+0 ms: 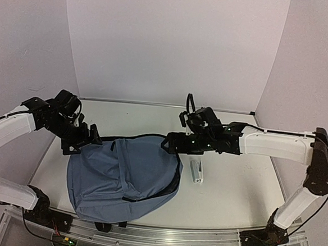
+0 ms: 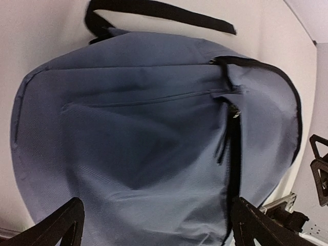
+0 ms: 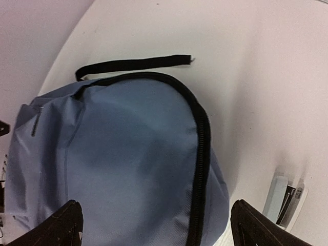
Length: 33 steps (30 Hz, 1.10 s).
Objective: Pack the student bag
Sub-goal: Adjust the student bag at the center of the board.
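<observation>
The student bag point(image 1: 123, 176) is a slate-blue fabric backpack lying flat on the white table, front zip pocket facing up. Its black zip runs along the top and right edge, and black lining shows at the right side. My left gripper point(image 1: 84, 140) is open and hovers over the bag's upper left corner. In the left wrist view the bag point(image 2: 143, 148) fills the frame between my spread fingers point(image 2: 56, 228). My right gripper point(image 1: 171, 143) is open over the bag's upper right corner. The right wrist view shows the bag point(image 3: 123, 164) and its zip point(image 3: 202, 154) below it. Neither gripper holds anything.
A small white and grey stapler-like object point(image 1: 196, 171) lies on the table just right of the bag and also shows in the right wrist view point(image 3: 284, 197). A black strap point(image 3: 133, 64) lies on the table beyond the bag. White walls enclose the table.
</observation>
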{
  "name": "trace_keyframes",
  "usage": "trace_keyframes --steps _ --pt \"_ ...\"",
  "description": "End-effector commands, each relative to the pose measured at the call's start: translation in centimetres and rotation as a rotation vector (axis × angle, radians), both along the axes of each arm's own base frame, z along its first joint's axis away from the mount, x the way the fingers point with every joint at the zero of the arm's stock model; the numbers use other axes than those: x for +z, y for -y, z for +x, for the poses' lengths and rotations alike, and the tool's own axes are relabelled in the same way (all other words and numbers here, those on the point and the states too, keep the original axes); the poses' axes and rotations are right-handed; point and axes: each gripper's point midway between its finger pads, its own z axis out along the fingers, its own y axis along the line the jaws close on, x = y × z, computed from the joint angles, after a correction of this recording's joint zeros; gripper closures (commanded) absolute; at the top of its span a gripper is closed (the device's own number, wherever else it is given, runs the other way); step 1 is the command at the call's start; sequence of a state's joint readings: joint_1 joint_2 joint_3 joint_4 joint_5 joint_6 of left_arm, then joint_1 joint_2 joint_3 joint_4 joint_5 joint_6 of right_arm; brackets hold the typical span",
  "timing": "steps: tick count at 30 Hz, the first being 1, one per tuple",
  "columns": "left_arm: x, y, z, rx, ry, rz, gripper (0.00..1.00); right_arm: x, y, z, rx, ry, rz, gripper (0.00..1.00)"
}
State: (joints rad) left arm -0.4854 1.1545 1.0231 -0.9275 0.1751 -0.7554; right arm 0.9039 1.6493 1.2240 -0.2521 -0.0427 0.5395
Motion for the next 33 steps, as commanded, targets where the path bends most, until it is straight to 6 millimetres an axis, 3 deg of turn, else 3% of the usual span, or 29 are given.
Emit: trace_keyframes --steps 1,2,4,8,9,12,14,20,26,27,29,33 --pt "-1.6 -3.3 -1.8 0.108 -0.065 0.129 0.00 -1.3 -0.2 1.5 -0.054 0.004 -0.041 0.08" --pt "-1.9 -3.5 -1.9 0.115 -0.072 0.138 0.00 -1.9 -0.3 1.5 -0.050 -0.005 -0.051 0.11" --pt "-2.6 -3.7 -2.1 0.120 -0.089 0.153 0.00 -2.6 -0.4 1.6 -0.049 -0.017 -0.062 0.26" --pt "-4.1 -3.0 -1.7 0.099 -0.106 0.144 0.01 -3.0 -0.1 1.4 -0.068 -0.036 -0.057 0.75" --pt "-4.6 -2.6 -1.5 0.090 -0.108 0.131 0.05 -3.1 0.0 1.3 -0.073 -0.040 -0.054 0.81" --pt "-5.6 -1.0 -0.4 0.063 -0.096 0.072 0.35 -3.4 0.5 0.8 -0.088 -0.061 -0.049 0.94" --pt "-5.8 0.0 0.8 0.050 -0.065 0.032 0.49 -3.7 0.8 0.0 -0.087 -0.091 -0.036 0.99" --pt "-5.2 2.3 5.7 0.017 0.057 0.006 0.86 -3.6 2.8 -1.4 -0.138 -0.122 -0.011 1.00" --pt "-3.5 6.2 11.7 -0.066 0.182 -0.058 0.98 -2.4 4.6 -2.2 -0.178 -0.111 -0.006 0.99" --pt "-3.3 6.8 12.5 -0.084 0.201 -0.067 0.99 -2.0 5.0 -2.1 -0.191 -0.097 -0.012 0.95" --pt "-3.1 7.5 13.7 -0.116 0.226 -0.073 0.97 -0.9 5.8 -2.0 -0.207 -0.062 -0.029 0.78" --pt "-2.5 7.4 14.4 -0.168 0.239 -0.054 0.78 2.3 6.2 -2.7 -0.204 0.021 -0.061 0.41"
